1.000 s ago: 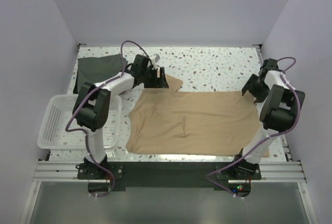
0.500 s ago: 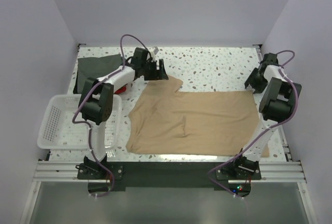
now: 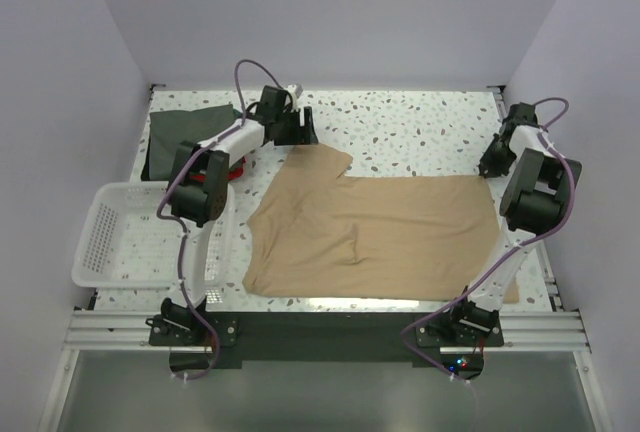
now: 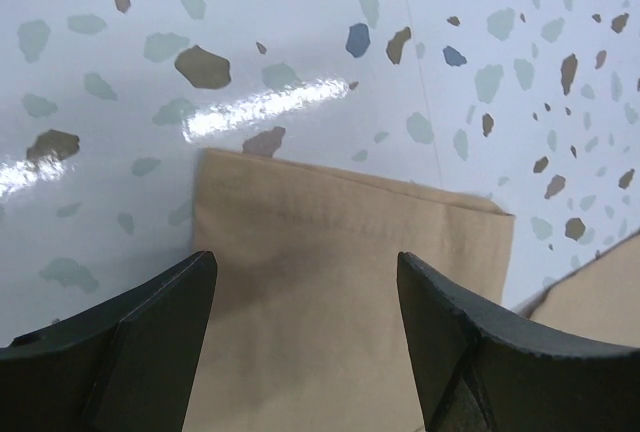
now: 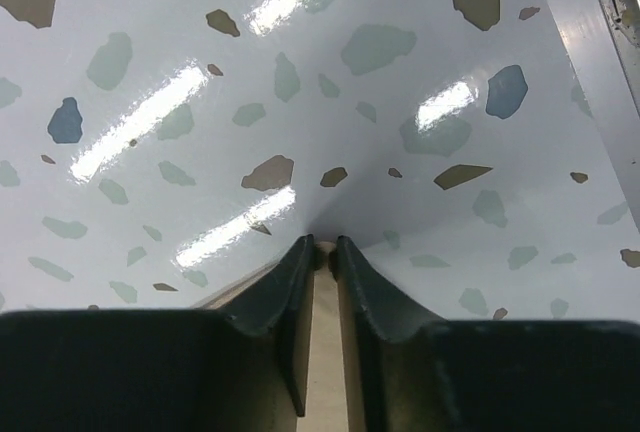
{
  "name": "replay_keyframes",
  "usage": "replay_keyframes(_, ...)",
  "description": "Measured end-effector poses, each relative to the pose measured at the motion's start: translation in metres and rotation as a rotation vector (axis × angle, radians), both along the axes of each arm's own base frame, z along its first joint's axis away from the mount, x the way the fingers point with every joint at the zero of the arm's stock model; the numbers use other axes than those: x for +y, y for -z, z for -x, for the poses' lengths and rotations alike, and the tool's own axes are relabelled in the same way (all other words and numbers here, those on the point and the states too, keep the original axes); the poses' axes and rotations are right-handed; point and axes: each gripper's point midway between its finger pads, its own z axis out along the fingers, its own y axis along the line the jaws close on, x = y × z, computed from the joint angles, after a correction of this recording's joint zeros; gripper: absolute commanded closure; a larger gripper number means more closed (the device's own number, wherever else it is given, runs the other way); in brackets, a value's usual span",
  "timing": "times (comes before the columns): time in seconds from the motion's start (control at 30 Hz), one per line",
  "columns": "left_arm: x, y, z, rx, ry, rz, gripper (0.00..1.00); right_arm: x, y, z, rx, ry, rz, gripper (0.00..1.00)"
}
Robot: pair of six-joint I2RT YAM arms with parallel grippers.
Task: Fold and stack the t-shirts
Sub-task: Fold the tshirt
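Observation:
The tan t-shirt (image 3: 370,227) lies spread flat across the middle of the table. My left gripper (image 3: 304,131) (image 4: 305,262) hovers open over its far left sleeve (image 4: 350,252), fingers either side of the cloth and not touching it. At the shirt's far right corner my right gripper (image 3: 491,165) (image 5: 321,245) is shut on a fold of tan cloth (image 5: 325,352) that shows between the fingers. A dark grey-green t-shirt (image 3: 185,132) lies folded at the back left. A thin red edge (image 3: 203,177) shows behind the left arm.
A white mesh basket (image 3: 100,242) stands at the left, hanging over the table's edge. Walls close in the table on the left, back and right. The speckled tabletop (image 3: 420,127) shows bare behind the tan shirt.
My right gripper has closed on the tan shirt's far right corner after shifting slightly farther back. The left gripper has moved toward the back, still open, over the sleeve.

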Motion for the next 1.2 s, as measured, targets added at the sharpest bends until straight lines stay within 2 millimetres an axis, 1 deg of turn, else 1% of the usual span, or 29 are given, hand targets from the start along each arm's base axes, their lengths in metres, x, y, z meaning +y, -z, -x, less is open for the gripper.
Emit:
replay_keyframes(0.07,0.003,0.004,-0.008,-0.013,-0.011,-0.026,0.23,0.0,0.0,0.001,0.003,0.001,0.0,0.89)
replay_keyframes(0.13,0.008,0.008,-0.013,-0.021,-0.028,-0.052,0.23,0.0,0.0,0.002,0.007,0.001,0.0,0.91)
replay_keyframes(0.17,0.01,0.009,-0.016,-0.024,-0.038,-0.064,0.23,0.0,0.001,0.002,0.008,0.001,0.001,0.94)
replay_keyframes(0.3,0.023,0.01,-0.028,-0.055,-0.081,-0.12,0.23,0.0,0.001,0.003,0.012,0.002,0.001,0.94)
replay_keyframes(0.4,0.027,0.008,-0.034,-0.075,-0.099,-0.139,0.27,0.0,0.001,0.003,0.012,0.002,0.001,0.94)
replay_keyframes(0.5,0.027,0.008,-0.041,-0.093,-0.093,-0.142,0.31,0.0,0.001,0.003,0.012,0.002,0.001,0.94)
replay_keyframes(0.53,0.026,0.009,-0.044,-0.097,-0.092,-0.141,0.35,0.0,0.001,0.003,0.012,0.002,0.001,0.94)
replay_keyframes(0.67,0.022,0.02,-0.052,-0.102,-0.079,-0.141,0.4,0.0,0.001,0.003,0.014,0.002,0.0,0.94)
replay_keyframes(0.7,0.02,0.02,-0.055,-0.107,-0.074,-0.135,0.43,0.0,0.001,0.003,0.014,0.002,0.0,0.94)
replay_keyframes(0.77,0.018,0.02,-0.057,-0.113,-0.065,-0.132,0.45,0.0,0.001,0.003,0.014,0.002,0.0,0.94)
replay_keyframes(0.9,0.016,0.021,-0.059,-0.121,-0.049,-0.133,0.54,0.0,0.001,0.004,0.015,0.002,0.0,0.94)
replay_keyframes(1.2,0.014,0.023,-0.057,-0.122,-0.023,-0.136,0.59,0.001,0.002,0.004,0.014,0.002,-0.001,0.95)
